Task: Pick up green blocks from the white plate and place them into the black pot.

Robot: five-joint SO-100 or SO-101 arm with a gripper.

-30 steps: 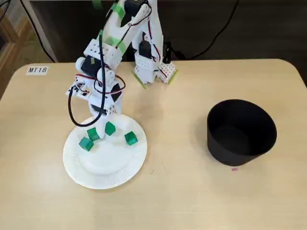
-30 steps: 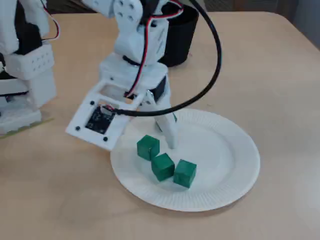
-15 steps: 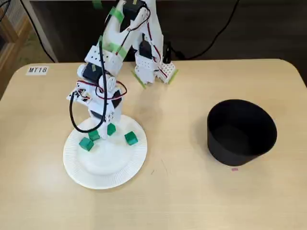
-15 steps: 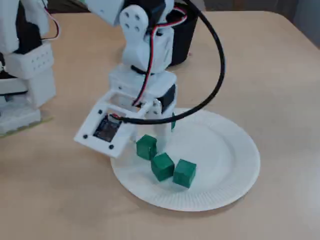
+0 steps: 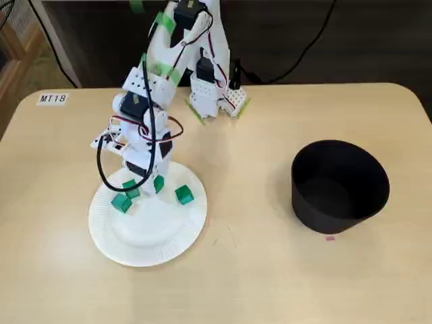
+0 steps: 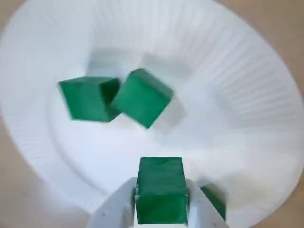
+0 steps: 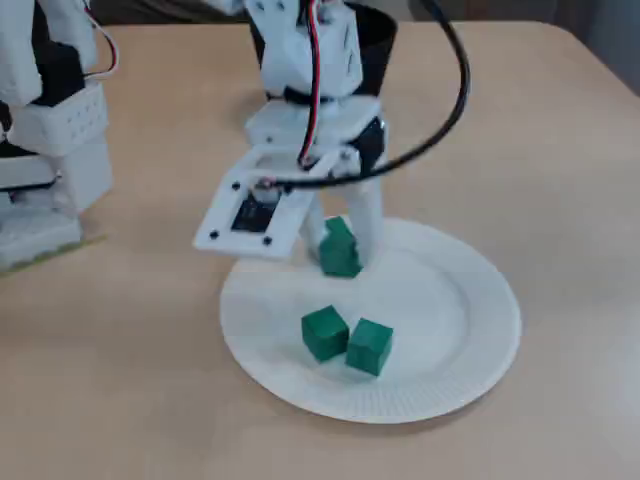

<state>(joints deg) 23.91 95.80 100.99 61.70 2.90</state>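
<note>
Pale wooden table (image 5: 270, 283). On it, in a fixed view: white paper plate (image 5: 152, 235) at left, black pot (image 5: 331, 212) at right, arm base (image 5: 217, 101) at rear. MT18 label (image 5: 52, 98) near far-left corner.

Light wood table (image 5: 256, 277), rounded corners, seen in both fixed views. White label marked "MT18" (image 5: 52, 98) stuck flat at far-left corner in a fixed view. Tiny pink mark (image 5: 329, 237) on tabletop, right half. Black cables (image 5: 312, 47) behind far edge, against dark backdrop.
</note>
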